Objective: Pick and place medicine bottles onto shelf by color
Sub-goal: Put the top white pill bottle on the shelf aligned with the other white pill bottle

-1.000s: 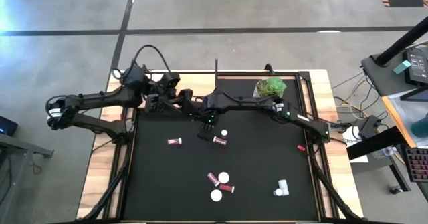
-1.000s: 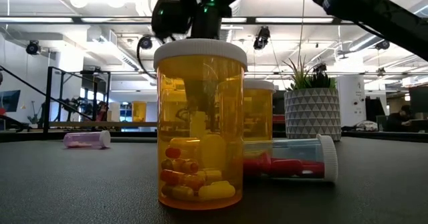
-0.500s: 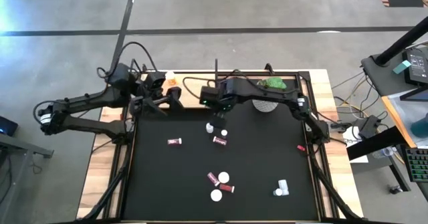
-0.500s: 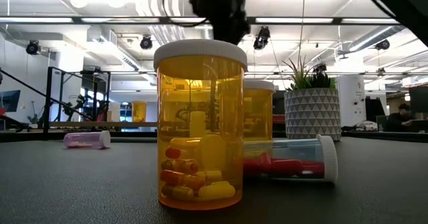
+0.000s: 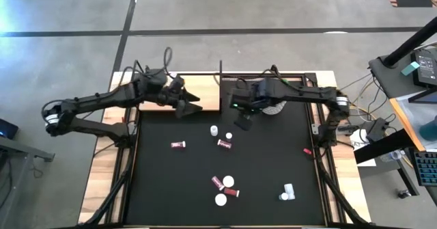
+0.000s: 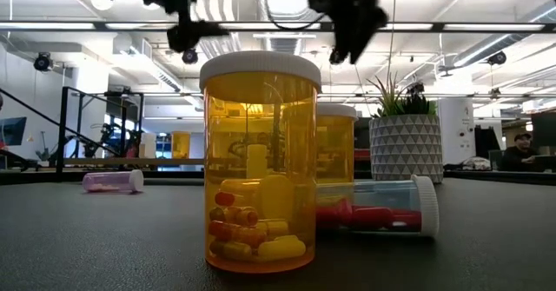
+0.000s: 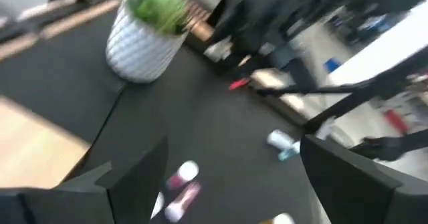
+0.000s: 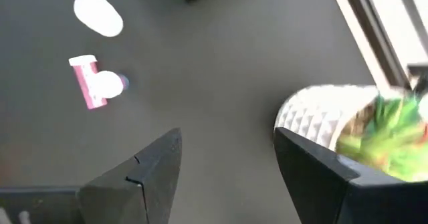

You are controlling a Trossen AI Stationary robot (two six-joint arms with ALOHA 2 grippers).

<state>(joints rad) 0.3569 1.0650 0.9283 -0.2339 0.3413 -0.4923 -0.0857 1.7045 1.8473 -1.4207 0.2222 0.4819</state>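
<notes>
Medicine bottles lie scattered on the black mat: two white-capped ones point(image 5: 214, 130) point(image 5: 229, 136) near the middle, maroon ones on their sides point(image 5: 178, 145) point(image 5: 224, 144), a cluster point(image 5: 225, 188) near the front and a clear one point(image 5: 287, 191) at the right. The low view has an orange bottle point(image 6: 261, 161) close up. The wooden shelf point(image 5: 205, 93) lies at the far left of the mat. My left gripper point(image 5: 192, 106) hangs open over the shelf's near edge, almost level. My right gripper point(image 5: 242, 122) hangs open above the mat beside the plant pot, pointing steeply down. Neither holds anything.
A white pot with a green plant point(image 5: 275, 108) stands at the far edge, partly under my right arm. A small red object point(image 5: 307, 151) lies near the mat's right edge. Bare mat stretches along the front left and between the bottles and the right edge.
My right gripper has risen and drawn back toward the table's right edge, away from the middle bottles; a white-capped bottle now shows where it stood. My left gripper has tipped from pointing down to nearly level and shifted toward the right, over the shelf's near edge.
</notes>
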